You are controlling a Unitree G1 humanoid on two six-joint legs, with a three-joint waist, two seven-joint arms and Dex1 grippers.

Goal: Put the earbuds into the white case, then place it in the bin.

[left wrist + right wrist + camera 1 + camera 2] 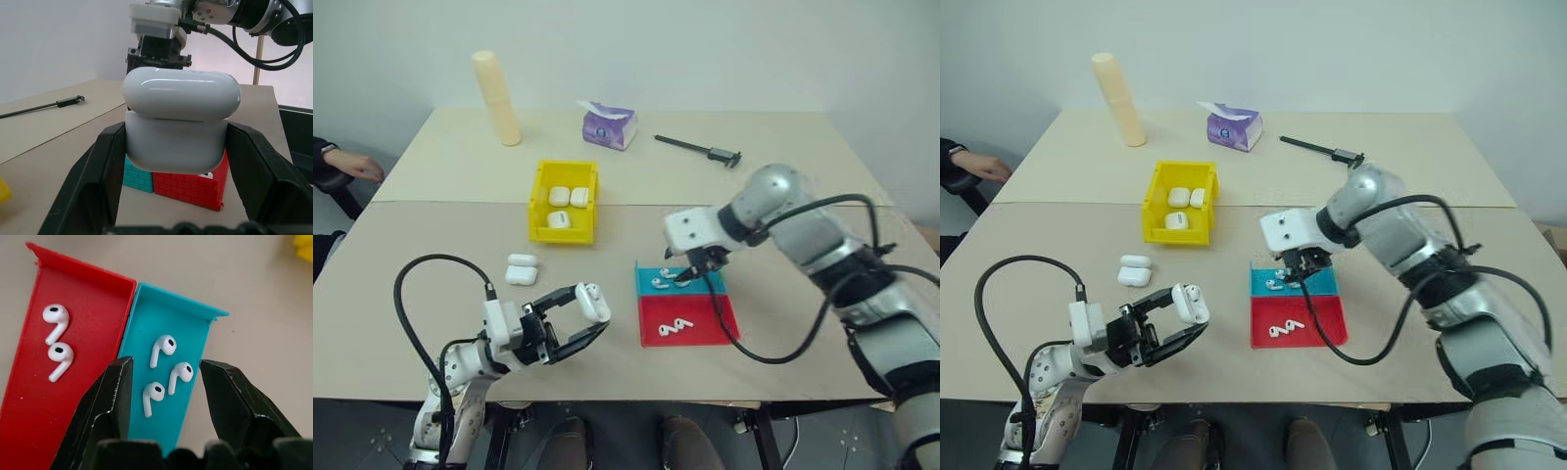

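My left gripper (591, 313) is shut on the white case (593, 302), holding it above the table's near left; in the left wrist view the white case (181, 122) sits between both fingers, its lid seam showing. My right gripper (685, 275) points down over the blue half of the tray (648, 269), open. In the right wrist view three earbuds (180, 376) lie on the blue half beneath the open right gripper (165, 362), and two more earbuds (55, 320) lie on the red half. The yellow bin (537, 201) stands further back with three white cases in it.
Two more white cases (521, 269) lie on the table in front of the bin. At the back are a cream cylinder (497, 98), a purple tissue pack (609, 126) and a black tool (697, 149). A person's hand (352, 164) rests at the left edge.
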